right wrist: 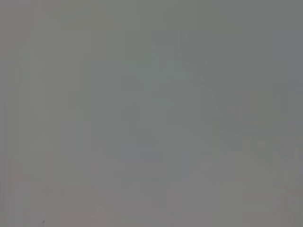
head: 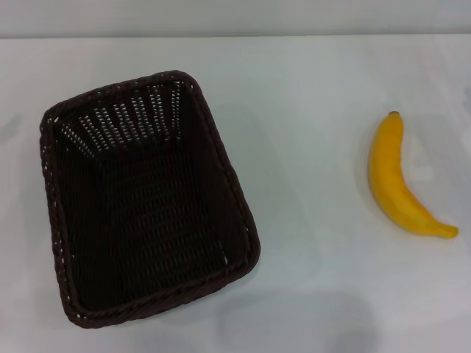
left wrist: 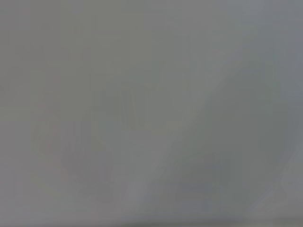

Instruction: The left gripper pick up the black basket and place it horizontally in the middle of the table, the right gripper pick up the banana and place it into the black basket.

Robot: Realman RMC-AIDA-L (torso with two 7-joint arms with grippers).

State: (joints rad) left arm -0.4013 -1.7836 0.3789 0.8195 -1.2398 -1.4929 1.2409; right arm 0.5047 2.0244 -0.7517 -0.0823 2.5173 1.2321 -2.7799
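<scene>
The black basket [head: 147, 198] is a large dark woven wicker basket on the left half of the white table [head: 309, 110]. It stands upright and empty, its long side running from far to near and turned slightly. The banana [head: 401, 180] is bright yellow and curved, lying on the table at the right, stem tip pointing to the far side. Basket and banana are well apart. Neither gripper shows in the head view. Both wrist views show only a plain grey surface.
The table's far edge [head: 235, 35] meets a pale wall at the back. Bare white tabletop lies between the basket and the banana.
</scene>
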